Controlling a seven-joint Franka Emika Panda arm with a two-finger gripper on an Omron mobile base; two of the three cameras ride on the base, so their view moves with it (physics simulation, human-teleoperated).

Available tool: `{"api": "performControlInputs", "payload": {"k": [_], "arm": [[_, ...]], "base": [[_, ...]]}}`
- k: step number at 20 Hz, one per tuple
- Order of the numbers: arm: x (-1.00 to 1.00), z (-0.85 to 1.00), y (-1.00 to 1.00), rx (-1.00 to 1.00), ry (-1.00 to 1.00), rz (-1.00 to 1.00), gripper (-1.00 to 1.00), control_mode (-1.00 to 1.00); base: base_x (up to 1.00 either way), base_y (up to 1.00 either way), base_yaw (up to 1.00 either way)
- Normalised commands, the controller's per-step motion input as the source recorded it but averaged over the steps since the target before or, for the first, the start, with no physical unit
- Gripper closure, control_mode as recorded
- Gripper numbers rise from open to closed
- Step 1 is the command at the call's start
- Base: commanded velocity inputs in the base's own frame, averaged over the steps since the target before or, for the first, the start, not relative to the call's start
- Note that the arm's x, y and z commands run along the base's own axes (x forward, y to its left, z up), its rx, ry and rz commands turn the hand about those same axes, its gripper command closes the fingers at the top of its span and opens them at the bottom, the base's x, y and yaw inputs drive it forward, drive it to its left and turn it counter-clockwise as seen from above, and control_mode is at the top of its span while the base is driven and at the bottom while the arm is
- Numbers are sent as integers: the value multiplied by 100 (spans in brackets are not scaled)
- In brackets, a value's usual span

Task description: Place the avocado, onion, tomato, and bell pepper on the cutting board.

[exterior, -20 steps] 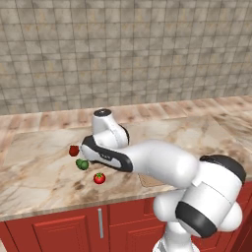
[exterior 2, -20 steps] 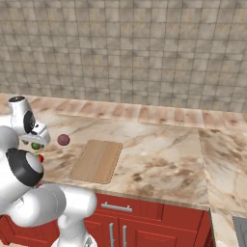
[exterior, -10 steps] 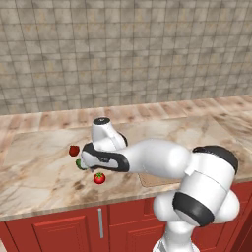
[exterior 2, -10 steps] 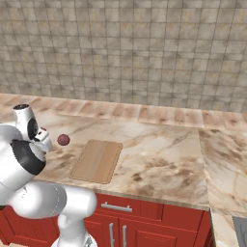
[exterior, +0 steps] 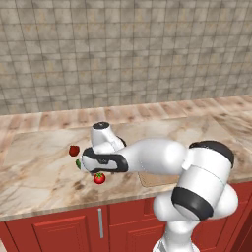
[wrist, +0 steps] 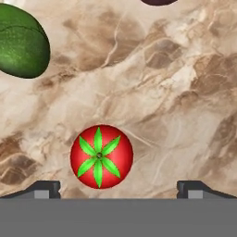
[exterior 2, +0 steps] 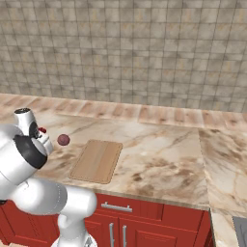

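Lowered over the bench since earlier. Hand spread wide; tomato at 11 o'clock, avocado farther, same direction.

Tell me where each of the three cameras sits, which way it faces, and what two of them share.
Left base view: behind the arm on its left, looking forward and down at the counter; arm rises from lower right.
Right base view: behind on the right, facing the cutting board; arm at lower left.
Hand view: on the hand, looking straight down at the tomato between open finger tips.
Shared: the tomato also shows in the left base view.
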Motion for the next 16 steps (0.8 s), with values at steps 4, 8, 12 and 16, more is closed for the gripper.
{"api": "performControlInputs", "payload": {"k": [4, 8, 12, 16], "arm": [[12, -15, 3, 0, 0, 0, -100, -100], [16, -20, 9, 0, 0, 0, -100, -100], [10, -22, 13, 0, 0, 0, -100, -100], [5, -16, 11, 0, 0, 0, -100, -100]], "base": [[0, 0, 0], [0, 0, 0], [0, 0, 0], [0, 0, 0]]}}
